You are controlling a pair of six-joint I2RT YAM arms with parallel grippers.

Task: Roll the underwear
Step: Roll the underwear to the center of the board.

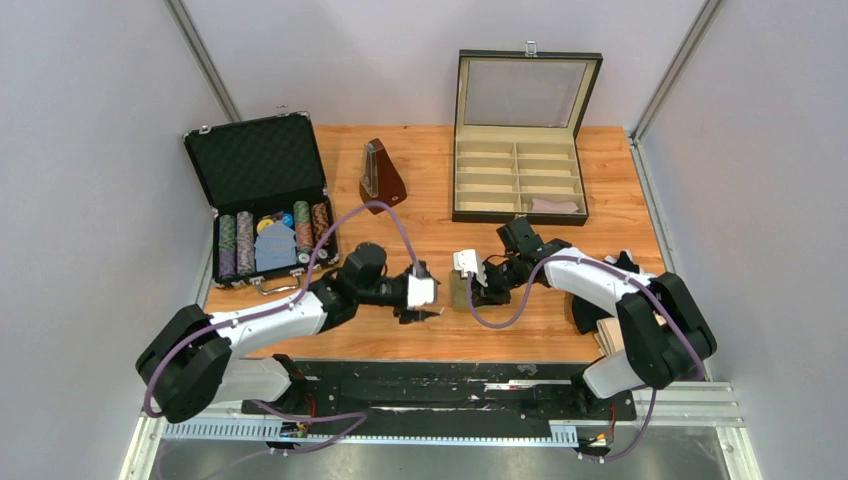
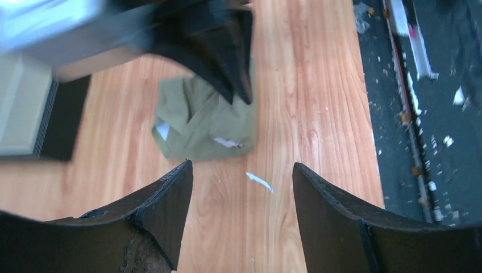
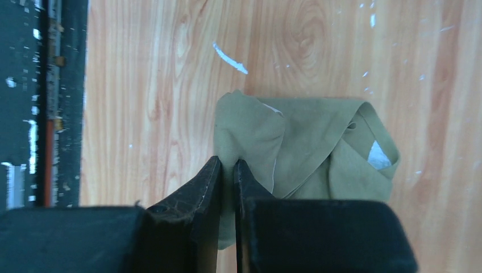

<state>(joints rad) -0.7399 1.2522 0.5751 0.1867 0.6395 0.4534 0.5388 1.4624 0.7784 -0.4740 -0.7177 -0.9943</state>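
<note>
The olive-khaki underwear [image 3: 318,133] lies crumpled and partly folded on the wooden table, with a pale patch showing at one end. My right gripper [image 3: 227,164] is shut on a fold at the cloth's edge. From above, the underwear [image 1: 458,293] sits between the two grippers near the table's front middle. The left gripper [image 2: 242,170] stands open just short of the underwear [image 2: 199,122], nothing between its fingers [image 2: 165,210]. The right gripper's black fingers [image 2: 227,57] reach down onto the cloth's near side.
An open poker-chip case [image 1: 262,200] stands at the back left, a brown metronome [image 1: 381,172] beside it. An open compartment box [image 1: 520,180] sits at the back right with a pale cloth piece [image 1: 556,206] in one cell. Beige folded cloth [image 1: 608,333] lies by the right arm.
</note>
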